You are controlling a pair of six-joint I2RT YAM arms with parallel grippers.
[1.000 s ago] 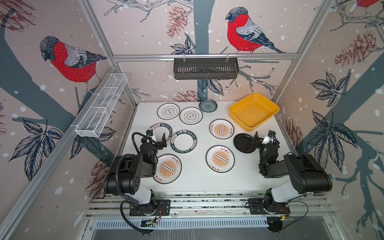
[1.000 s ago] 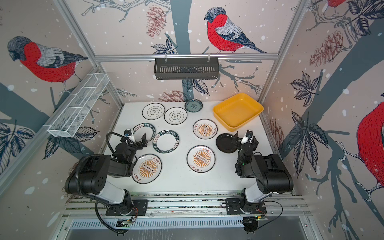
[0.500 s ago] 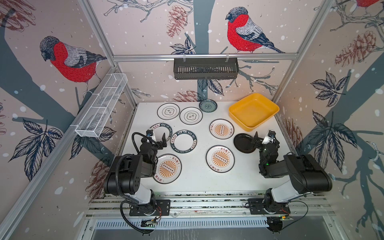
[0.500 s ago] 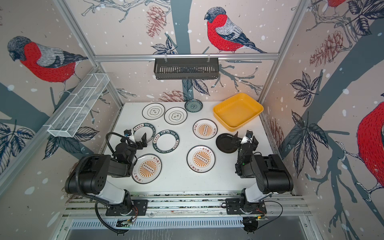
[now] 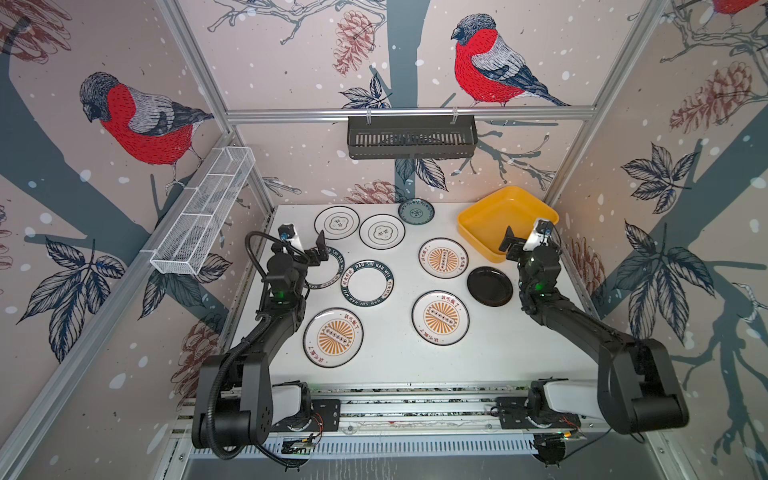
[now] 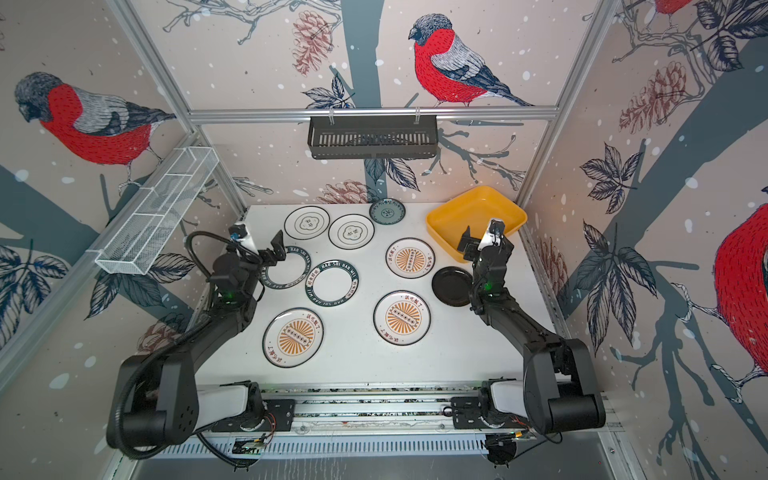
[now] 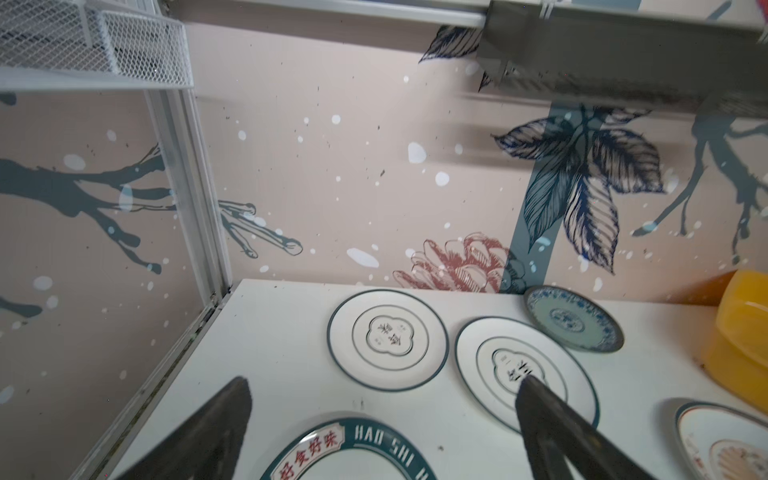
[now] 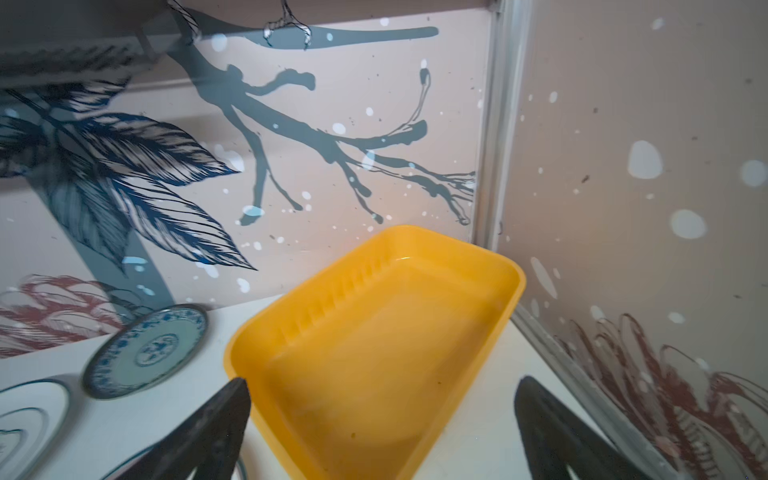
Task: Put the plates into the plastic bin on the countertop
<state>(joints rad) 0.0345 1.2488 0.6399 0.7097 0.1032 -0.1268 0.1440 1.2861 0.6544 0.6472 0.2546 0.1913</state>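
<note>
Plates (image 5: 440, 318) out, bin (image 5: 494, 216) bare
All nine plates are spread flat on the white surface (image 5: 395, 361); the yellow bin in the far right corner is seen with a bare floor. The left claw (image 7: 384, 382), over a lettered plate (image 5: 337, 266), and the right claw (image 8: 380, 382), at the bin's near rim, are held wide apart.

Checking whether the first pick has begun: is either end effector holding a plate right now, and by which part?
Nothing is held: the left end effector and the right end effector are both open, with nothing between their jaws.
</note>
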